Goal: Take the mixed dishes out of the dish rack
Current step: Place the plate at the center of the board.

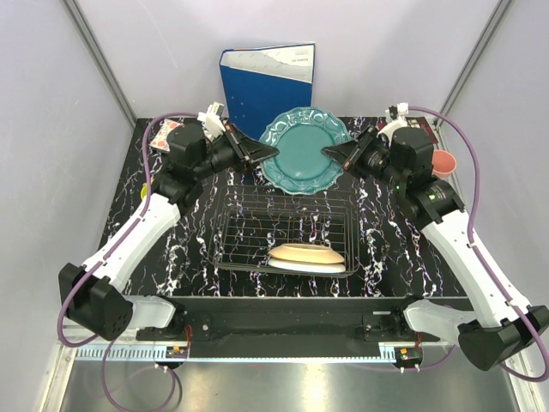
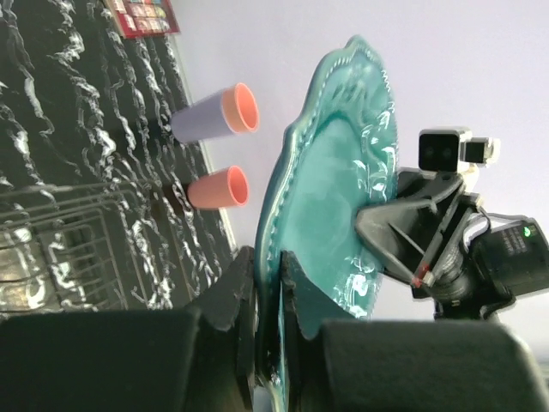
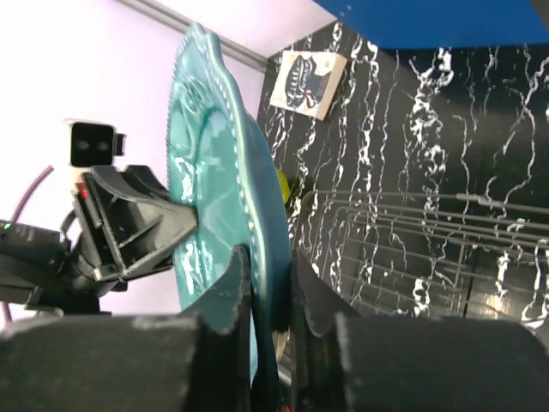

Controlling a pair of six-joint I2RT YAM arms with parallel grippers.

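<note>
The teal plate (image 1: 304,150) hangs above the table behind the dish rack (image 1: 287,232), held by both grippers. My left gripper (image 1: 273,150) is shut on its left rim (image 2: 268,275). My right gripper (image 1: 328,152) is shut on its right rim (image 3: 270,275). The plate fills the middle of the left wrist view (image 2: 334,172) and of the right wrist view (image 3: 214,154). In the rack's front stands the cream plate (image 1: 304,253) behind the white plate (image 1: 316,267). A lavender cup (image 2: 214,116) and a pink cup (image 2: 219,189) stand on the table on the right. A yellow-green sliver (image 3: 282,182) shows behind the plate.
The blue binder (image 1: 268,81) stands at the back wall behind the plate. A small book (image 1: 160,146) lies at the back left and another (image 1: 420,127) at the back right. The rack's wires (image 3: 446,240) lie just below the plate.
</note>
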